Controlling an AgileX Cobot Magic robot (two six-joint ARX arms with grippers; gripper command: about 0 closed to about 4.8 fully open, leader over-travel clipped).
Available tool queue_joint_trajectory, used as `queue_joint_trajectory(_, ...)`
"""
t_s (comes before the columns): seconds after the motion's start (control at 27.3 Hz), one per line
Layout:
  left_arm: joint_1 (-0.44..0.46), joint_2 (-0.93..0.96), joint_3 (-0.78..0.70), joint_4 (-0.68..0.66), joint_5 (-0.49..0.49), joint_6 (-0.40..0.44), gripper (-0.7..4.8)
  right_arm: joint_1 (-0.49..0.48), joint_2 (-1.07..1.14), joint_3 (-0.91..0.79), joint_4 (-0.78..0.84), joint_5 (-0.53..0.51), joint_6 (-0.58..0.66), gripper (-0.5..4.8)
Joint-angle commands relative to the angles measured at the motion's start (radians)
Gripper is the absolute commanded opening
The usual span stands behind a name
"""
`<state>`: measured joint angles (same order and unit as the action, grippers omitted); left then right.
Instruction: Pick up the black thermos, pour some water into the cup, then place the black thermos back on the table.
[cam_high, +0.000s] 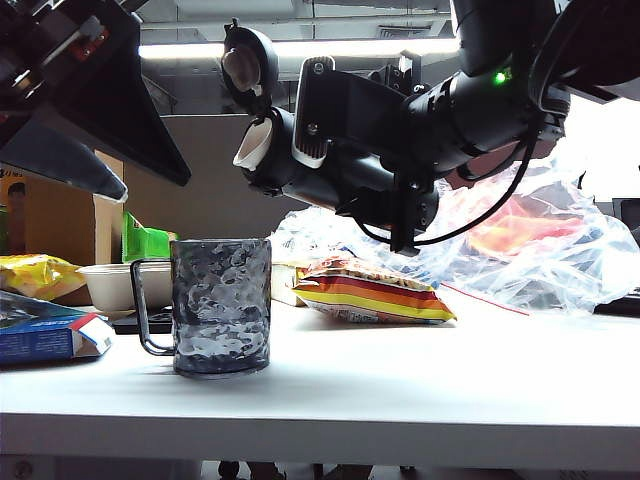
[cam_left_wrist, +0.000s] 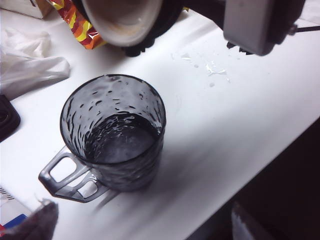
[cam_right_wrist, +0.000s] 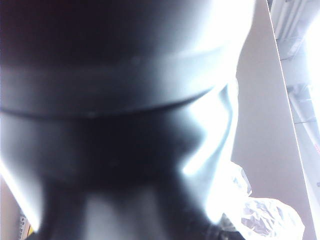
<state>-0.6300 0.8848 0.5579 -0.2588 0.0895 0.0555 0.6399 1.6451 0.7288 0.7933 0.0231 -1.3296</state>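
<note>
The black thermos (cam_high: 345, 190) hangs almost level above the table (cam_high: 450, 370), gripped round its body by my right gripper (cam_high: 325, 150). Its flip lid (cam_high: 245, 65) stands open and its pale spout (cam_high: 252, 145) points left and slightly up. The spout (cam_left_wrist: 122, 17) sits just beyond the cup's rim. The dark dimpled cup (cam_left_wrist: 112, 130) holds some water at its bottom, and no stream shows. The thermos body (cam_right_wrist: 115, 100) fills the right wrist view. My left gripper (cam_left_wrist: 145, 225) hovers open above the cup, holding nothing.
A striped snack bag (cam_high: 370, 292) and crumpled clear plastic bags (cam_high: 520, 240) lie behind the cup. A pale bowl (cam_high: 120, 285), a blue box (cam_high: 45, 335) and a yellow bag (cam_high: 35, 272) sit at left. Water drops (cam_left_wrist: 215, 70) dot the table beside the cup.
</note>
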Motion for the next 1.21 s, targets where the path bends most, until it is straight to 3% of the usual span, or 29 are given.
queue_joint_trajectory(0.04, 0.002, -0.003, 0.003, 0.013, 0.000, -0.010, 4.79, 0.000, -0.011, 0.011, 0.111, -0.004, -0.037, 1.92)
queue_joint_trajectory(0.15, 0.002, -0.003, 0.003, 0.013, 0.000, -0.011, 4.79, 0.000, -0.011, 0.011, 0.154, -0.003, -0.058, 1.93)
queue_joint_trajectory(0.29, 0.002, -0.003, 0.003, 0.013, 0.000, -0.011, 4.79, 0.000, -0.011, 0.011, 0.143, -0.039, -0.232, 1.93)
queue_joint_trajectory(0.62, 0.002, -0.003, 0.003, 0.013, 0.000, -0.011, 4.79, -0.001, -0.011, 0.011, 0.147, -0.083, -0.381, 1.93)
queue_joint_trajectory(1.21, 0.002, -0.003, 0.003, 0.013, 0.000, -0.011, 4.79, -0.029, -0.010, 0.026, 0.144, -0.146, -0.381, 1.93)
